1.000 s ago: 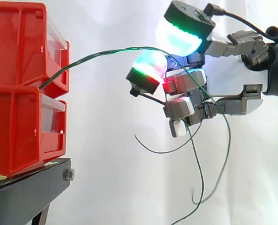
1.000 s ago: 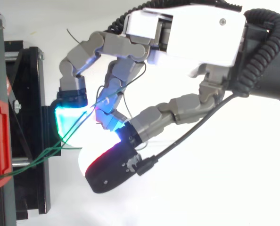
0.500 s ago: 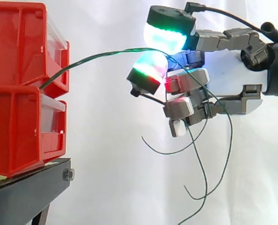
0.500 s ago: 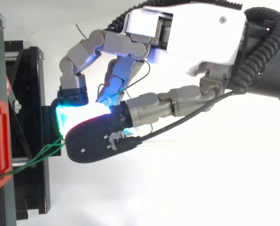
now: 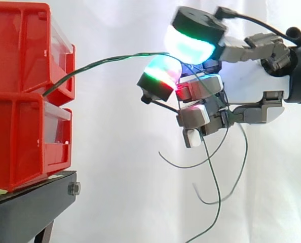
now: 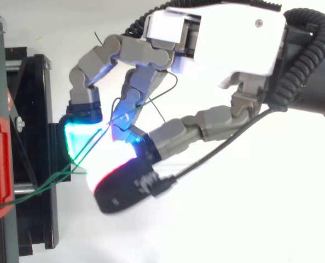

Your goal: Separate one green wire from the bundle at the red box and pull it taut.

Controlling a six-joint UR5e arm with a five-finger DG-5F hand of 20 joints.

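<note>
hand (image 5: 253, 90) curled round green wires (image 5: 110, 59) near red box (image 5: 19, 55)

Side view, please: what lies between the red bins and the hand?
In the side view, only green wires arch across, from the upper red bin to the hand; behind them is white curtain.

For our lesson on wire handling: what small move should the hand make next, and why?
Probably draw the hand slightly away from the red bins: the green wires arch slackly from the bins to the curled fingers, loose ends dangling below, so nothing is taut yet.
</note>
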